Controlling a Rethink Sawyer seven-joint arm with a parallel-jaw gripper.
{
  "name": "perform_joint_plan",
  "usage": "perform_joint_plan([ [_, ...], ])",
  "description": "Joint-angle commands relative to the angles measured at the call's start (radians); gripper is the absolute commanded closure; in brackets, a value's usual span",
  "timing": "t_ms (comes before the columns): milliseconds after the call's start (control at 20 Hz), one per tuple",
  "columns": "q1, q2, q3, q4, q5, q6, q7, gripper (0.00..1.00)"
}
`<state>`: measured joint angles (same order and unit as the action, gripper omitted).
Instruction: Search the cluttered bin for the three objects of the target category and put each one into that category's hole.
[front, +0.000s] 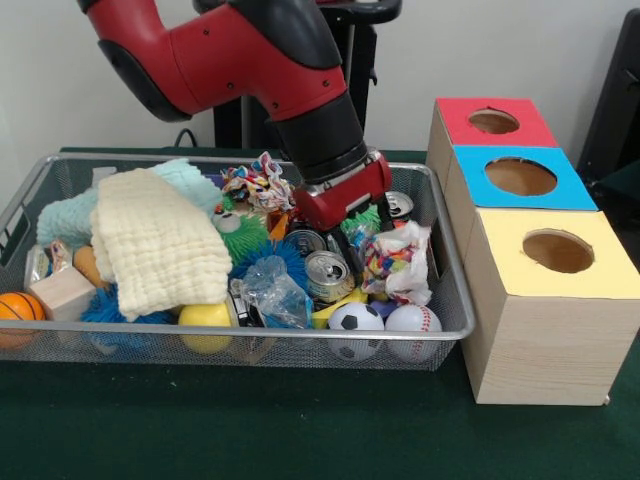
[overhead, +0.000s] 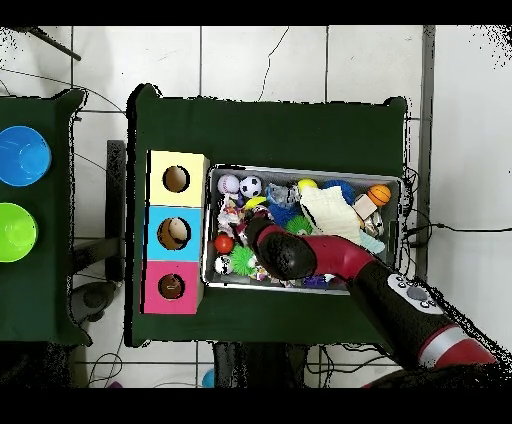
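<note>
Three holes look empty; I have the hand (front: 335, 232) down in the cluttered bin (front: 300, 333), centre frame, its grip hidden; sorting barely begun.

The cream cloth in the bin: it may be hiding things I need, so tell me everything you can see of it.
The cream cloth is a soft, waffle-textured fabric, folded or bunched into a thick pad. It lies on top of the clutter in the bin, partly over a fluffy mint cloth, and drapes down onto a spiky blue ball and a yellow ball. The gripper does not touch it.
</note>
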<state>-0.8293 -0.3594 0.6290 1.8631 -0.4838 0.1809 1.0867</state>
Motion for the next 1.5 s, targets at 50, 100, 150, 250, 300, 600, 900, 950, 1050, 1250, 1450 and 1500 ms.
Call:
perform_joint_plan([
  [50, -0.048, 0.17, 0.049, -0.156, -0.042, 0.177, -0.101, 0.0],
  [100, -0.055, 0.18, 0.058, -0.157, -0.051, 0.17, -0.102, 0.0],
  [150, -0.064, 0.184, 0.07, -0.155, -0.055, 0.167, -0.103, 0.0],
  [250, -0.073, 0.196, 0.085, -0.157, -0.066, 0.16, -0.106, 0.0],
  [300, -0.075, 0.199, 0.089, -0.157, -0.071, 0.156, -0.105, 0.0],
  [600, -0.079, 0.203, 0.097, -0.16, -0.095, 0.147, -0.093, 1.0],
  [900, -0.107, 0.227, 0.131, -0.155, -0.126, 0.11, -0.094, 1.0],
  [950, -0.114, 0.234, 0.139, -0.153, -0.133, 0.103, -0.093, 1.0],
  [1050, -0.121, 0.241, 0.149, -0.153, -0.146, 0.095, -0.09, 1.0],
  [1250, -0.135, 0.226, 0.162, -0.137, -0.162, 0.093, -0.075, 1.0],
  [1450, -0.193, 0.171, 0.206, -0.071, -0.145, 0.158, -0.091, 1.0],
  [1500, -0.209, 0.157, 0.218, -0.055, -0.138, 0.179, -0.097, 1.0],
])
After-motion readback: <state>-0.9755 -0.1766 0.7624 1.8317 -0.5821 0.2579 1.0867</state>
